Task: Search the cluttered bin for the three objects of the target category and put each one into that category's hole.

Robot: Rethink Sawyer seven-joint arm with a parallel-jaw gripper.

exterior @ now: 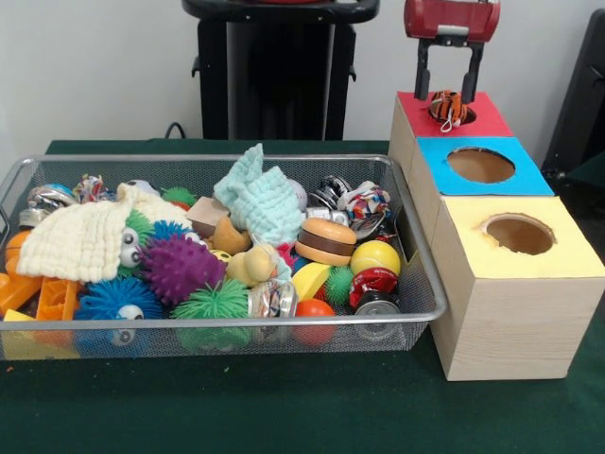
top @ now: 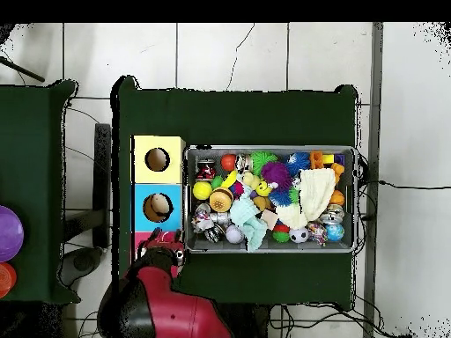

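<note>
The silver wire-mesh bin [exterior: 217, 323] lies left of three wooden boxes. The red-topped box [exterior: 416, 104] is the farthest, and its round hole [exterior: 470, 117] is partly covered. The orange tiger-striped plush [exterior: 449, 108] sits in the mouth of that hole. My gripper [exterior: 447, 98] hangs straight over it, with its fingers spread on either side of the plush. A pale yellow plush [exterior: 251, 267] and a tan plush [exterior: 230, 236] lie in the middle of the bin among the clutter. In the overhead view my arm [top: 158, 299] hides the red box and the bin [top: 264, 148] shows whole.
The blue-topped box [exterior: 529, 170] and yellow-topped box [exterior: 567, 251] stand nearer, each with a hole; a tan thing shows in the blue hole [top: 158, 207]. The bin holds spiky balls [exterior: 178, 268], knitted cloths [exterior: 80, 241], a toy burger [exterior: 325, 241] and small cans.
</note>
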